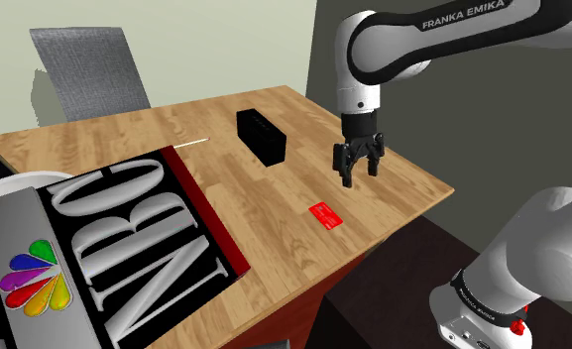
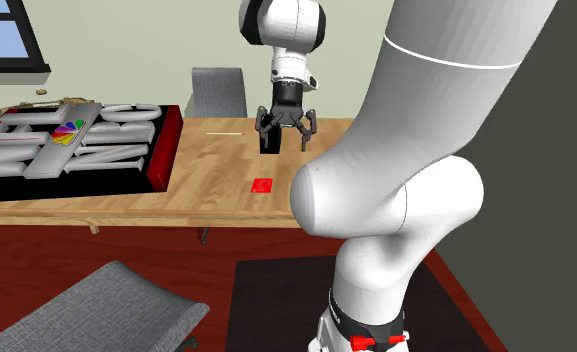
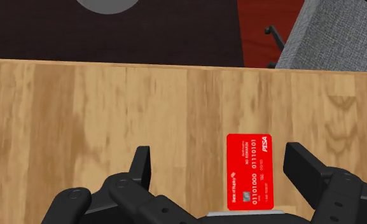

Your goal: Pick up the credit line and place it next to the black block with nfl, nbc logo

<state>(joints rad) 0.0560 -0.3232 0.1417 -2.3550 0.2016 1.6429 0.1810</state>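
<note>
Nearly over the red card [image 3: 249, 170]

The pincer [image 3: 221, 159] hangs wide open above the table [image 1: 264, 220], holding nothing. Just below it the card lies flat near the table's edge by the stand, closer to one finger. Its long side runs crosswise to the gap. A small black box [image 1: 261, 136] sits mid-table. The big NBC block [image 1: 105, 238] fills the other end, and the way there looks free.

A grey chair [image 1: 87, 67] is standing upper left in the shoulder view, behind a wooden table [image 1: 274, 193]. The floor [image 2: 96, 245] is looking red.
</note>
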